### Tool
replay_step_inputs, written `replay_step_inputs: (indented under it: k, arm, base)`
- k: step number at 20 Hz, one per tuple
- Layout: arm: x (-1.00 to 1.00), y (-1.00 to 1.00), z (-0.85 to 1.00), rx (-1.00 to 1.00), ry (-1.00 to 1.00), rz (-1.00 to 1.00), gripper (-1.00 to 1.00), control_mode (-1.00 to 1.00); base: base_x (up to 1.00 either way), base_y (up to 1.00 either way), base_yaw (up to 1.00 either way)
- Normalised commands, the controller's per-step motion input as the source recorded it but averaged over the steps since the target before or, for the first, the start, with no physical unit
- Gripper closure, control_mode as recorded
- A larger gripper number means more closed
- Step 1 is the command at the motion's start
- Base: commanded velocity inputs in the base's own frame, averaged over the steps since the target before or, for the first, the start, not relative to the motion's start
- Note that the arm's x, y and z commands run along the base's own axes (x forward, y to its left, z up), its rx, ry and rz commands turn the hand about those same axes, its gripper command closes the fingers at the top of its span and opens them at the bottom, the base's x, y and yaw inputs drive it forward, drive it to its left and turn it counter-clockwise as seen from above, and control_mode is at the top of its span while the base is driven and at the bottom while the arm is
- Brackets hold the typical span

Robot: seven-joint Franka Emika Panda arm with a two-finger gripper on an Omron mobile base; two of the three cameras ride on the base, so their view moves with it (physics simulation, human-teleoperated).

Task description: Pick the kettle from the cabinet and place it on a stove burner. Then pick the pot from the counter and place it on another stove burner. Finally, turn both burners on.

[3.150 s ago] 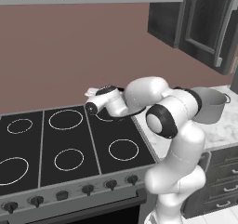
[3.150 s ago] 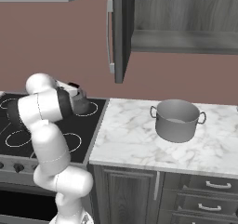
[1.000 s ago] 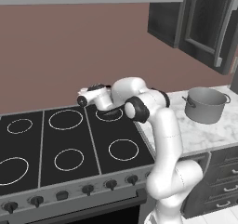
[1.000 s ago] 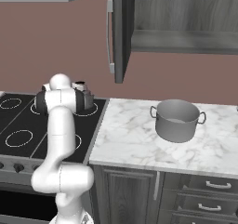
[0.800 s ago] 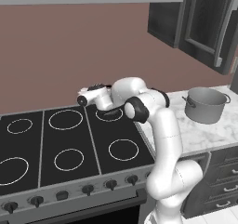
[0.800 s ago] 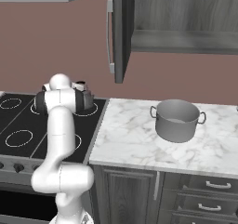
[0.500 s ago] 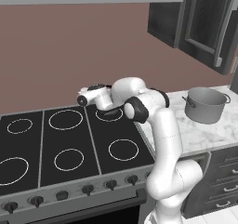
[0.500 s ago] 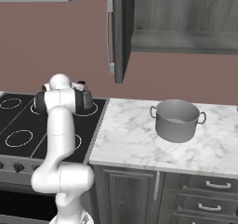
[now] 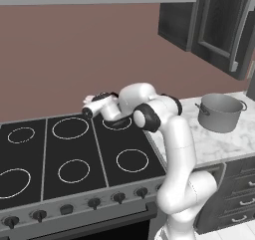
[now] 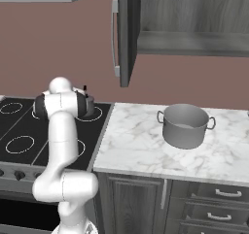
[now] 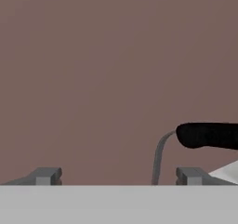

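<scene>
The kettle (image 10: 89,107) stands on the back right burner of the black cooktop (image 9: 74,154), mostly hidden behind my arm. Its black arched handle (image 11: 209,135) shows at the right of the hand view, just above my right fingertip (image 11: 190,174), with no pad touching it. My gripper (image 11: 118,174) is open, its tips far apart, facing the brown wall. The pot (image 9: 219,112) (image 10: 185,126) sits lidless on the marble counter (image 10: 141,145). Above it the cabinet (image 10: 194,14) stands with its door (image 10: 124,34) swung open.
The front right burner (image 9: 132,160) and the left burners (image 9: 69,128) carry nothing. Dark knobs (image 9: 94,202) line the stove's front. Drawers (image 10: 219,194) sit under the counter. The open door's edge hangs over the gap between stove and counter.
The jaws have gone from shut to wide open, letting go of the kettle's handle. The arm has shifted its pose; kettle and pot stay where they were.
</scene>
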Motion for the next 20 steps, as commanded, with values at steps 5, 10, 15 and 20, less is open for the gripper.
replay_step_inputs:
  k: [5,10,15,20]
  arm:
    - [-0.04,0.18,-0.14,0.0,-0.03,0.0,-1.0,-1.0]
    - [0.0,0.22,-0.14,0.0,-0.01,0.0,-1.0,-1.0]
    - [-0.02,0.08,-0.18,0.0,-0.02,0.0,-1.0,-1.0]
    - [-0.01,-0.02,-0.1,0.0,-0.03,0.0,-1.0,-1.0]
  base:
    - [0.0,0.0,0.0]
    - [0.0,0.0,0.0]
    - [0.0,0.0,0.0]
    - [0.0,0.0,0.0]
